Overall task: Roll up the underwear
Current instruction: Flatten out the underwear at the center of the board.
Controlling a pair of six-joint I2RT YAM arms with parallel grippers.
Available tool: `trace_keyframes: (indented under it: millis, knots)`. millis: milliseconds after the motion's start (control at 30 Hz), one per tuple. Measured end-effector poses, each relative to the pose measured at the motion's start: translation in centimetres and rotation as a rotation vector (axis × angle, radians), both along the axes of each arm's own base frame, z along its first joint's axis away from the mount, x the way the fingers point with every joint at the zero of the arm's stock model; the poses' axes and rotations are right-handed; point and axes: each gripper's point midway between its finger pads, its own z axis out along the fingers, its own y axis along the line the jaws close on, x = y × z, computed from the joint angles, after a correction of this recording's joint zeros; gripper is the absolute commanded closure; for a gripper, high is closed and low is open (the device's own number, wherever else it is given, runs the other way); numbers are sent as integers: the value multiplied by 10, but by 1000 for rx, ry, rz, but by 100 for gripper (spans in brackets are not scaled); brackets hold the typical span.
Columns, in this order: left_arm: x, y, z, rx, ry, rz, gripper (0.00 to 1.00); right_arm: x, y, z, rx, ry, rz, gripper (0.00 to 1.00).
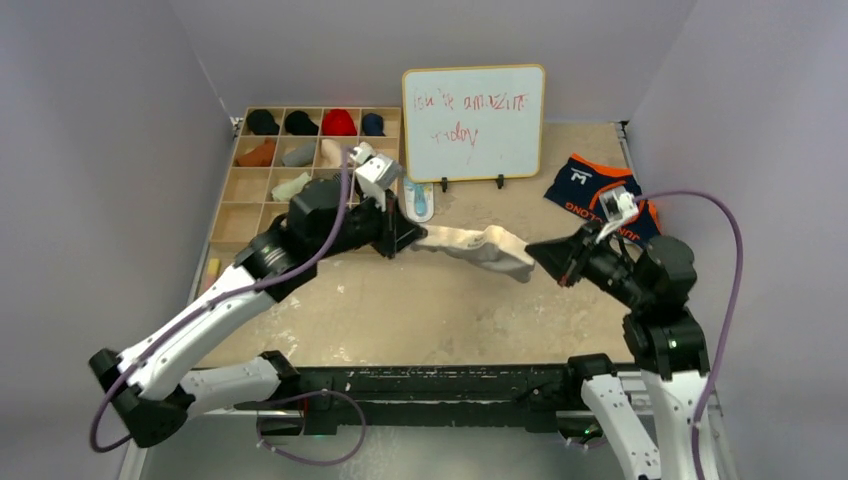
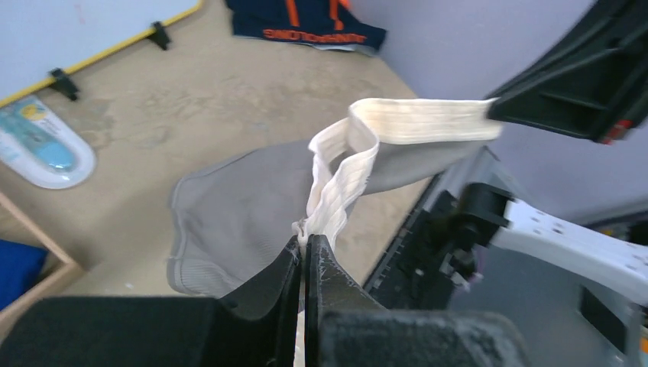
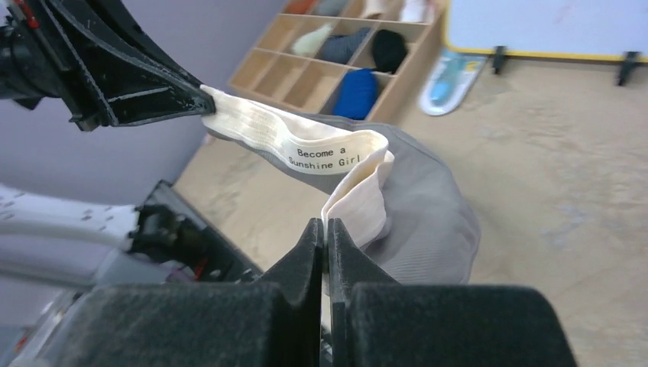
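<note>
The grey underwear (image 1: 478, 246) with a cream waistband hangs stretched in the air between my two grippers, above the table's middle. My left gripper (image 1: 408, 240) is shut on one end of the waistband (image 2: 336, 191). My right gripper (image 1: 543, 256) is shut on the other end (image 3: 359, 200). The grey body (image 2: 237, 214) sags below the band (image 3: 428, 214). The waistband carries small black lettering (image 3: 321, 157). The navy underwear (image 1: 590, 190) with orange trim lies flat at the back right of the table; it also shows in the left wrist view (image 2: 306, 23).
A wooden compartment box (image 1: 250, 195) with several rolled garments stands at the back left. A whiteboard (image 1: 474, 122) stands upright at the back centre. A white and blue oval object (image 1: 421, 203) lies before it. A black rail (image 1: 440, 385) runs along the near edge.
</note>
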Motion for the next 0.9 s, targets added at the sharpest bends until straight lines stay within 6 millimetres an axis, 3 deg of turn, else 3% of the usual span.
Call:
trace_keyframes:
  millis: [100, 167, 233, 300, 400, 500, 633, 733, 800, 833, 900]
  knots:
    - [-38, 7, 19, -49, 13, -49, 100, -32, 5, 5, 41, 3, 45, 100]
    - [-47, 12, 17, -55, 45, -53, 100, -42, 6, 1, 56, 37, 52, 100]
    - [-48, 12, 10, -40, 77, -47, 100, -42, 2, -9, 49, 84, 25, 100]
    - [-40, 6, -7, 1, 120, -31, 100, -27, -6, -29, 16, 169, -48, 100]
    - [-15, -11, -56, 115, 211, 6, 100, 15, -22, -80, -63, 348, -181, 100]
    - [23, -27, -127, 273, 301, 79, 100, 56, -38, -147, -159, 533, -296, 100]
    - [79, -32, -214, 404, 427, 168, 100, 98, -64, -233, -317, 769, -424, 100]
    - [123, -20, -261, 443, 502, 245, 100, 125, -80, -263, -384, 838, -474, 100]
    - [145, -11, -279, 459, 526, 276, 100, 155, -91, -275, -413, 858, -500, 99]
    - [155, -10, -282, 459, 524, 283, 99, 171, -95, -280, -424, 856, -507, 91]
    - [171, -15, -279, 454, 504, 282, 81, 196, -100, -287, -442, 844, -510, 71]
